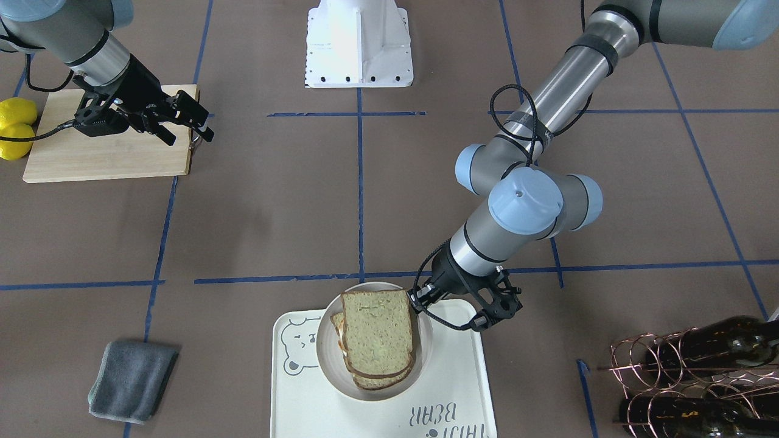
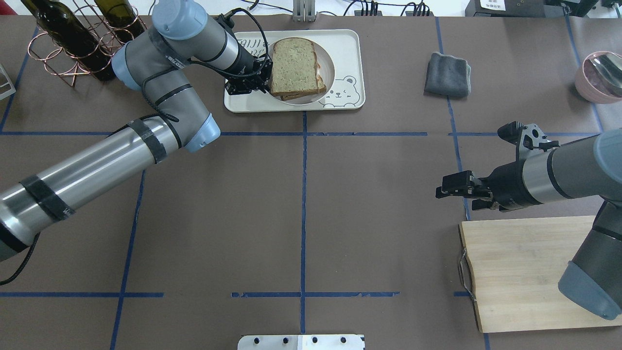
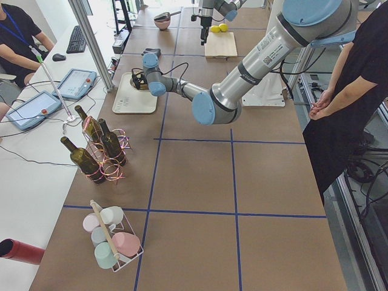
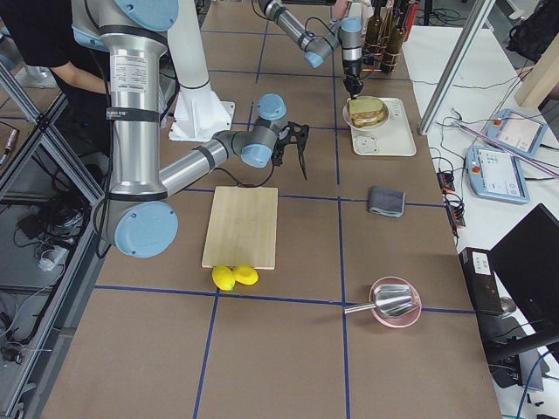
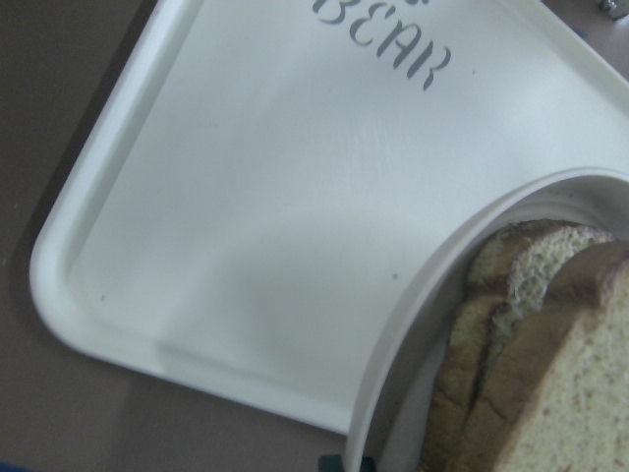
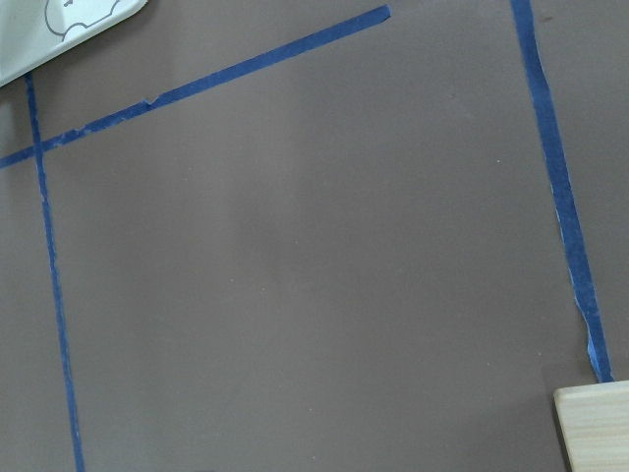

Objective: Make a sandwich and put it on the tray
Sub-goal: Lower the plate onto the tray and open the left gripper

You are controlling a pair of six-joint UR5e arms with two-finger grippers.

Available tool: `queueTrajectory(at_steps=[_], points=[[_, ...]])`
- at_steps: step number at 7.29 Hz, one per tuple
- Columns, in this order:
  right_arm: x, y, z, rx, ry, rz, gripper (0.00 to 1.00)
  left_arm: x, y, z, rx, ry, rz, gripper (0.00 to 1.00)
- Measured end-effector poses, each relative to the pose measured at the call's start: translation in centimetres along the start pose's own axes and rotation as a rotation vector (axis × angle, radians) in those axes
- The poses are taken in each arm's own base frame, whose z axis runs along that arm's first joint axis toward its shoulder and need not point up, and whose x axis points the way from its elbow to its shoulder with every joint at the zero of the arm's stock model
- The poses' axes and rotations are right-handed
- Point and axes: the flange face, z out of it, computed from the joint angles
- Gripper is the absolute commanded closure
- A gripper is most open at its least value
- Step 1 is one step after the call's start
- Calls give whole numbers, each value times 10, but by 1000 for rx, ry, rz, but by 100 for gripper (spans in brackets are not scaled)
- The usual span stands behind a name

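Cream-white, the one rounded-rectangle bear-face tray (image 1: 453, 380) at the front view's lower centre sits below one small round white dish (image 1: 325, 360). On the dish lies one two-slice brown-crusted sandwich (image 1: 377, 333). The left gripper (image 1: 418, 302) pinches the dish's rim. The right gripper (image 1: 189, 137), upper left, hangs spread.

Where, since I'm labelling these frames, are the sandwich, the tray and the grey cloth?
sandwich (image 2: 294, 65): overhead exterior view, middle of the top slice.
tray (image 2: 347, 50): overhead exterior view, bare floor near a corner.
grey cloth (image 2: 448, 74): overhead exterior view, its middle.
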Motion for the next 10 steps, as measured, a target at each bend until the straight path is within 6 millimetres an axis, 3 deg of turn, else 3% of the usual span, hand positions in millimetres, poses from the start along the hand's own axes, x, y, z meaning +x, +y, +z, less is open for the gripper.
queueTrajectory(at_steps=[3, 6, 7, 9, 10], points=[[-1, 0, 0, -2, -2, -1, 0, -12, -32, 27, 46, -7, -24, 100], [0, 0, 1, -4, 1, 1, 0, -17, -40, 37, 76, 11, -19, 100], [0, 0, 1, -4, 1, 0, 0, -16, -39, 39, 80, 17, -15, 95], [0, 0, 1, -5, 2, 1, 0, -12, -33, 42, 76, 27, -6, 62], [1, 0, 2, -5, 3, 1, 0, -11, -31, 43, 74, 29, -3, 59]])
